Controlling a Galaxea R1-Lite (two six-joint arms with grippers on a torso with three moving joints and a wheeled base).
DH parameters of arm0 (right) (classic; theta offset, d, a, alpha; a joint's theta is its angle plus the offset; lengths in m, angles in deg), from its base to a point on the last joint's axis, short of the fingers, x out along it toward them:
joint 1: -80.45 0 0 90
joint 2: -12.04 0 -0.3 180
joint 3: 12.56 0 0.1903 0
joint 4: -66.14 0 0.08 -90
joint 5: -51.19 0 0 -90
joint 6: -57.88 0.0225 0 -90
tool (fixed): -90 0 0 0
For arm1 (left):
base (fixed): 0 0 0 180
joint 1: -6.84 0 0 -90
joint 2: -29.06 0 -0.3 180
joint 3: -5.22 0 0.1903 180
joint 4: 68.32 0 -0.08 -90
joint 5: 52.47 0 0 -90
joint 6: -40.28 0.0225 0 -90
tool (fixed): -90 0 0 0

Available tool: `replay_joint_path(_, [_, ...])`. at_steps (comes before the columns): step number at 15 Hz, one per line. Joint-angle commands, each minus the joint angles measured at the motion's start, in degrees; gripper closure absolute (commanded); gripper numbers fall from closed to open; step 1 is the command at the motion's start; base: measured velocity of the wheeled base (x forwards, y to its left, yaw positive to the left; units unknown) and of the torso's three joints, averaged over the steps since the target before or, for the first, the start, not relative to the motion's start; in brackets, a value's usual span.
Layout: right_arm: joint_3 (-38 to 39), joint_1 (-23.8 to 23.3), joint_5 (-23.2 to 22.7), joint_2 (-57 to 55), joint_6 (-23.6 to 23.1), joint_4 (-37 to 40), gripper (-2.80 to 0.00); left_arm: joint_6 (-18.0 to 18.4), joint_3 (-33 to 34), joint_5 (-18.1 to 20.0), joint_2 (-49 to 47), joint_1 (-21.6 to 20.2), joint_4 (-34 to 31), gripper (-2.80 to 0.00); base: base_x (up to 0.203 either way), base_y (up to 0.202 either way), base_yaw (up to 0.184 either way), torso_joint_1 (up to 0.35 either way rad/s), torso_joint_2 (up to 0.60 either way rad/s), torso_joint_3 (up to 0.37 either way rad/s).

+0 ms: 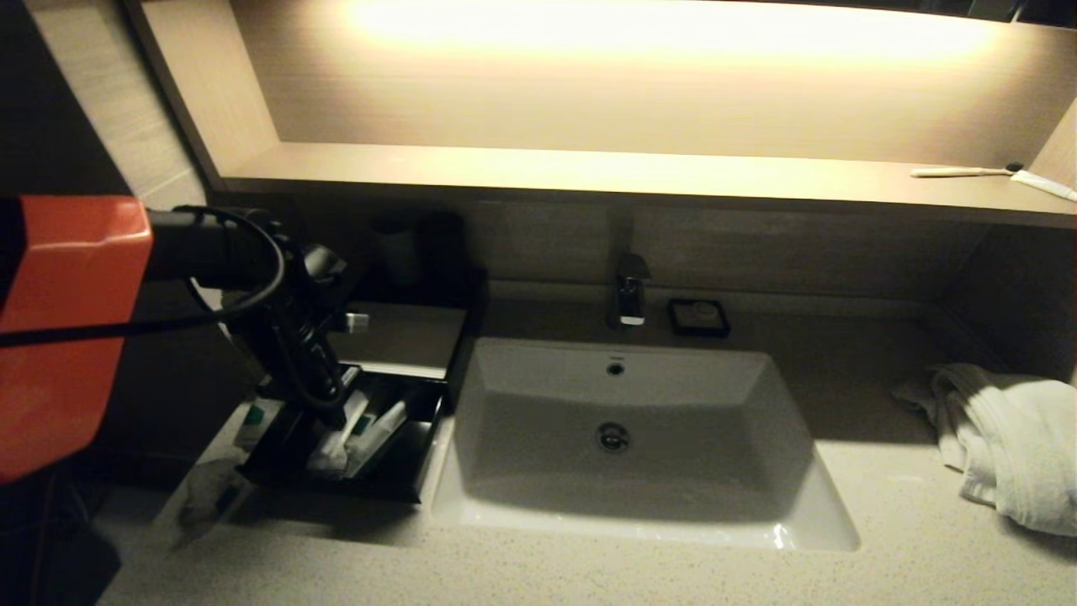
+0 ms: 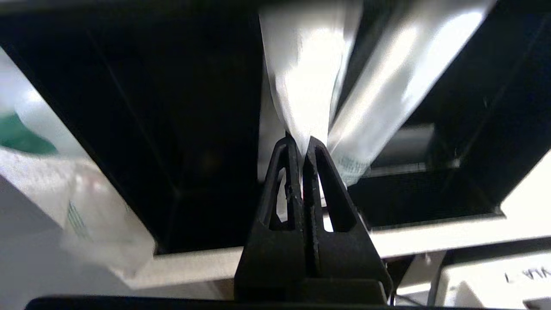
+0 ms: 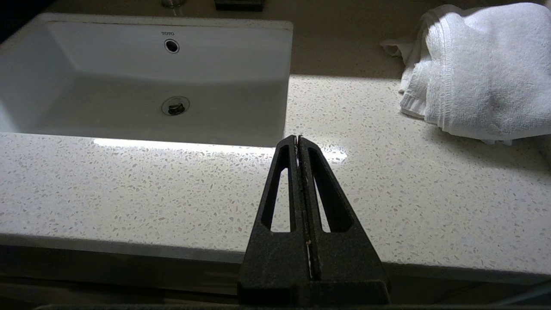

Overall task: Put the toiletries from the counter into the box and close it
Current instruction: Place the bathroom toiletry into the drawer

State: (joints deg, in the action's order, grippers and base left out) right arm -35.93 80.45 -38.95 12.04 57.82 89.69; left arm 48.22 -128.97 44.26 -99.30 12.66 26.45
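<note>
The black box (image 1: 395, 337) stands left of the sink with its drawer (image 1: 336, 488) pulled out. My left gripper (image 1: 335, 411) hangs over the drawer and is shut on the end of a white sachet (image 2: 301, 77), which hangs down into the drawer; the gripper also shows in the left wrist view (image 2: 303, 140). More white toiletries (image 1: 374, 429) lie in the drawer, one a long pale packet (image 2: 387, 86). A sachet with a green mark (image 1: 252, 421) lies on the counter (image 1: 589, 572) beside the drawer. A clear-wrapped packet (image 1: 210, 497) lies in front of it. My right gripper (image 3: 298, 137) is shut and empty over the counter's front edge.
The white sink basin (image 1: 623, 421) fills the middle, with a faucet (image 1: 629, 295) and a small black soap dish (image 1: 698, 317) behind it. A white towel (image 1: 1010, 438) lies at the right. A bare toothbrush (image 1: 959, 172) lies on the lit shelf. A dark cup (image 1: 395, 244) stands behind the box.
</note>
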Motion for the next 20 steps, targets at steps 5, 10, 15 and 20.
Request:
replay_joint_path(5, [0.0, 0.0, 0.0, 0.0, 0.0, 0.0, 0.0, 0.2, -0.3, -0.6, 0.1, 0.2, 1.0, 0.0, 0.0, 0.0, 0.0, 0.0, 0.0, 0.0])
replay_joint_path(10, [0.0, 0.0, 0.0, 0.0, 0.0, 0.0, 0.0, 0.1, -0.3, -2.2, 0.4, 0.2, 0.9, -2.8, 0.0, 0.0, 0.0, 0.0, 0.0, 0.0])
replay_joint_path(15, [0.0, 0.0, 0.0, 0.0, 0.0, 0.0, 0.0, 0.1, -0.2, -2.0, 2.6, 0.2, 0.3, -2.8, 0.0, 0.0, 0.0, 0.0, 0.0, 0.0])
replay_joint_path(20, [0.0, 0.0, 0.0, 0.0, 0.0, 0.0, 0.0, -1.3, 3.4, -1.7, 12.1, -0.1, -0.4, -2.8, 0.0, 0.0, 0.0, 0.0, 0.0, 0.0])
